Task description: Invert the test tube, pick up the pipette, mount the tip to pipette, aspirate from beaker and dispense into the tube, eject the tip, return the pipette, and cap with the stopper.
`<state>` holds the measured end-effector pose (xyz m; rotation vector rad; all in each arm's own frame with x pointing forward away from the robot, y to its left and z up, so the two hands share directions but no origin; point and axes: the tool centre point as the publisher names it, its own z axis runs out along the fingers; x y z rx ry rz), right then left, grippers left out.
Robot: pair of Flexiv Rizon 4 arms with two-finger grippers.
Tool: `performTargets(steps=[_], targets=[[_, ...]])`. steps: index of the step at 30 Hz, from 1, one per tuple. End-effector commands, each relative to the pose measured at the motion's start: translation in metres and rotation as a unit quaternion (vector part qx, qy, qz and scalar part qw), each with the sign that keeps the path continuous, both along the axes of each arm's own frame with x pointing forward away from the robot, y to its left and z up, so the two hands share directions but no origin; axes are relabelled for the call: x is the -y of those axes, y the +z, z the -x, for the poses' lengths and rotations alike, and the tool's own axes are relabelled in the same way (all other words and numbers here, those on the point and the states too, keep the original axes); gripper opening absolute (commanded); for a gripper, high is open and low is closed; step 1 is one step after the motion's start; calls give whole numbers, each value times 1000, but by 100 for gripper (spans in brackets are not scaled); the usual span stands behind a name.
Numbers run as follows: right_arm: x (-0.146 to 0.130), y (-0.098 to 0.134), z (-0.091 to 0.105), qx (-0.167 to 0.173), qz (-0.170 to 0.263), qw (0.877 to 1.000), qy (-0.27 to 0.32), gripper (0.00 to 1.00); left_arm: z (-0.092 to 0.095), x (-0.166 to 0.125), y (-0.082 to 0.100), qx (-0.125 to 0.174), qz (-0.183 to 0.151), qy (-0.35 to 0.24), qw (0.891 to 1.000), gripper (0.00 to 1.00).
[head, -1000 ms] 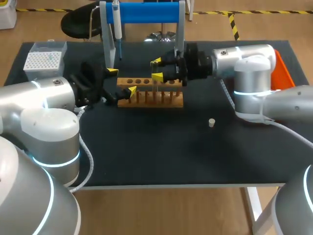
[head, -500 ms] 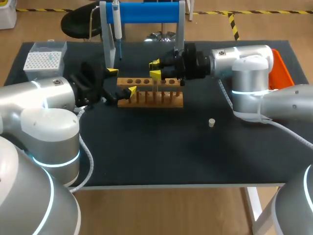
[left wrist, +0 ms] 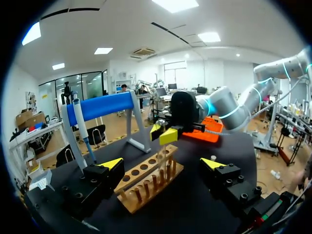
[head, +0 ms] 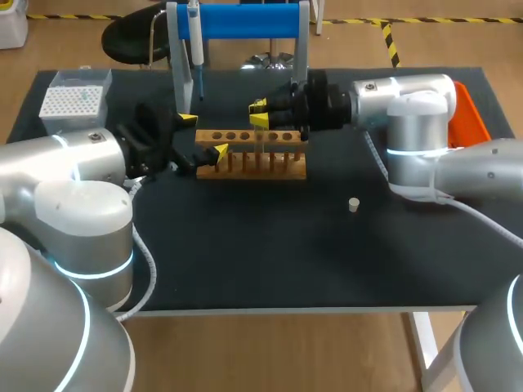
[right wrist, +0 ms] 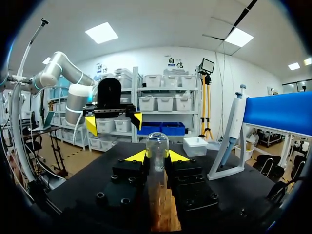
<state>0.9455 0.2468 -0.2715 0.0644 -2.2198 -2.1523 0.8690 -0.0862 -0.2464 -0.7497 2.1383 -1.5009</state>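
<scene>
A clear test tube [right wrist: 157, 144] stands upright with its rounded end up, and my right gripper [right wrist: 157, 155] is shut on it just below that end. Its lower part runs down to the wooden rack [head: 252, 160]. In the head view the right gripper [head: 260, 113] hangs over the rack's middle. My left gripper [head: 203, 135] is open at the rack's left end, and nothing is between its spread fingers [left wrist: 112, 163]. The pipette [head: 194, 39] hangs on the blue stand behind the rack. A small stopper [head: 354, 204] lies to the rack's right.
A white tip box [head: 75, 96] stands at the table's back left corner. An orange tray [head: 471, 116] sits at the right edge behind my right arm. The blue stand's legs [head: 303, 49] rise just behind the rack.
My right gripper's fingers have come together onto the test tube and the gripper has shifted slightly left. The left arm has kept still.
</scene>
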Motion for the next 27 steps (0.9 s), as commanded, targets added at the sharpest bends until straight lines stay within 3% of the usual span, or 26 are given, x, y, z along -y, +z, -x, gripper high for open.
performTargets(steps=[1,27], targets=[[0,1,-1,-3,2,1000,0,0,0,0,-2,2,2,0,1000,100],[0,20,-1,-23,4,1000,-2,0,0,0,-2,2,2,0,1000,100]])
